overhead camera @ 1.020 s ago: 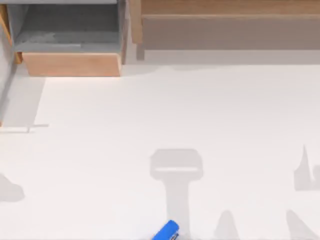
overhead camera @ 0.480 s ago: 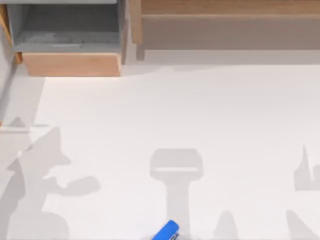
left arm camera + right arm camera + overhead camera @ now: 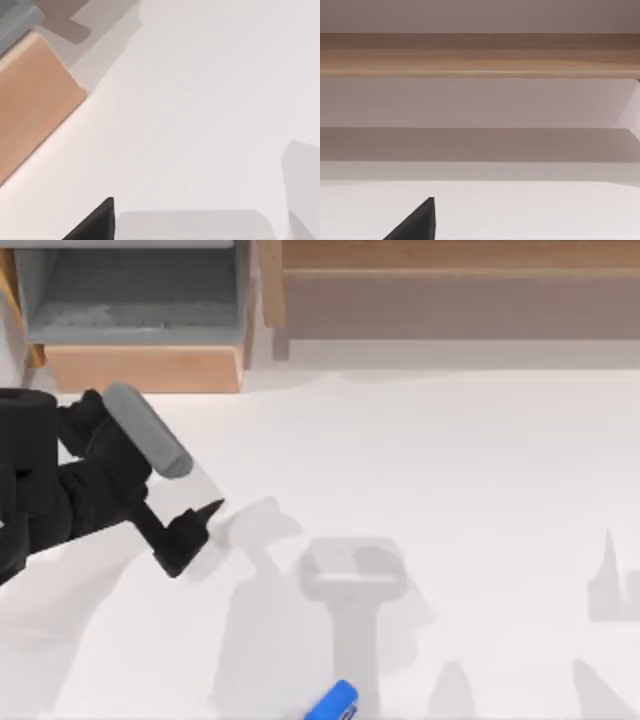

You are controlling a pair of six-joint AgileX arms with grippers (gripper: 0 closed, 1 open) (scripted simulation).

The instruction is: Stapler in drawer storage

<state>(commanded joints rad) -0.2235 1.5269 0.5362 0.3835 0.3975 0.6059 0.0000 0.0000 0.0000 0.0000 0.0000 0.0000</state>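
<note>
The blue stapler (image 3: pixel 333 702) lies at the table's front edge, near the middle, partly cut off by the top view's border. The drawer (image 3: pixel 145 368) stands pulled out at the back left, its grey interior showing behind the light-wood front panel (image 3: pixel 35 95). My left gripper (image 3: pixel 197 535) hovers open over the left part of the table, between drawer and stapler, holding nothing. One of its black fingertips (image 3: pixel 97 222) shows above bare table. In the right wrist view, a black fingertip (image 3: pixel 417 222) of my right arm's open gripper faces the shelf unit.
A long wooden shelf unit (image 3: pixel 450 290) runs along the back right, beside the drawer, and also appears as the shelf unit (image 3: pixel 480 55) in the right wrist view. Grey shadows fall on the white table (image 3: pixel 450 460).
My left arm has swung in from the left edge; a second ago only its shadow showed. The stapler and drawer have not moved.
</note>
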